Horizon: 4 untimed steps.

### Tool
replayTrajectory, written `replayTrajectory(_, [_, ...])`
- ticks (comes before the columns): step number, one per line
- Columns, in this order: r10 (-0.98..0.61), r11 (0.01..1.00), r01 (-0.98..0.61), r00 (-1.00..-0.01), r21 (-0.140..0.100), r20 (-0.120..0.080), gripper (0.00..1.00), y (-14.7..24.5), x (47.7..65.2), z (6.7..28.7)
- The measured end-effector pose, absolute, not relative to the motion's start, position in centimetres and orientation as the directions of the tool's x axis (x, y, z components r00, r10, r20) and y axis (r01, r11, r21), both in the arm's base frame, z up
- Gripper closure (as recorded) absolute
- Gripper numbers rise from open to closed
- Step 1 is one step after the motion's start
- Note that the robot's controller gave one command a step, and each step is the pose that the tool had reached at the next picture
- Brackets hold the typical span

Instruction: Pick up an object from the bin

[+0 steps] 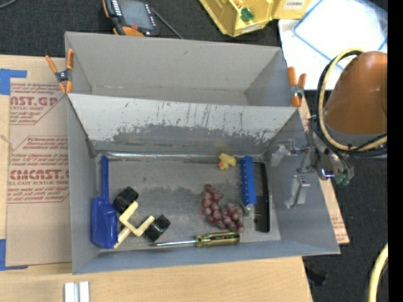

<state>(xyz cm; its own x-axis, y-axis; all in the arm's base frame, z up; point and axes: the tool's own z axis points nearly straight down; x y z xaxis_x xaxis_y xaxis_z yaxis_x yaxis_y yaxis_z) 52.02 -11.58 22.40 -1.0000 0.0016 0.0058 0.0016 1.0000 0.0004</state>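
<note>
At the left end of the bin's point(189, 61) floor lies a blue brush point(102, 222), its thin handle running up along the left wall. Just beside it sits a cream T-shaped piece point(132, 222) with black blocks touching it above and to its right. Along the near edge lies a screwdriver point(208, 239) with a yellow-green handle, its shaft pointing left. Above the handle rests a bunch of dark red grapes point(217, 207). A small yellow thing point(226, 162) lies at the back edge of the floor; what kind it is cannot be told.

Nearest the gripper point(296, 192) are two long, narrow things lying side by side, front to back, at the right end of the floor. The blue strip point(247, 180) is bright blue with a ridged or toothed surface, and its lower end comes close to the grapes. The black bar point(262, 200) is plain, slim and dark, lying just to the right of the strip at the foot of the right wall.

The gripper hangs to the right of both, above the sloping right wall and not above the floor; the bar is the closer of the two, down and to its left, and clear of it. Nothing is seen in its grasp, and how far apart it stands cannot be told. Behind it the arm's orange cover point(360, 93) and looped cables lie outside the bin's right rim.
</note>
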Motion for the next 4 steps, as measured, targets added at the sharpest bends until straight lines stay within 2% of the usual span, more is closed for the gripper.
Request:
replayTrajectory(1, [0.0, 1.0, 0.0, -1.0, -0.001, -0.002, 0.0, -11.5, 52.2, 22.9])
replayTrajectory(2, [0.008, 1.0, 0.008, -1.0, -0.001, -0.009, 0.0, -12.3, 55.5, 33.4])
replayTrajectory(3, [-0.315, 0.949, -0.315, -0.949, 0.003, 0.003, 0.0, -12.3, 56.3, 42.6])
replayTrajectory(4, [-0.336, 0.942, -0.335, -0.942, -0.009, -0.015, 0.0, -11.2, 56.3, 42.8])
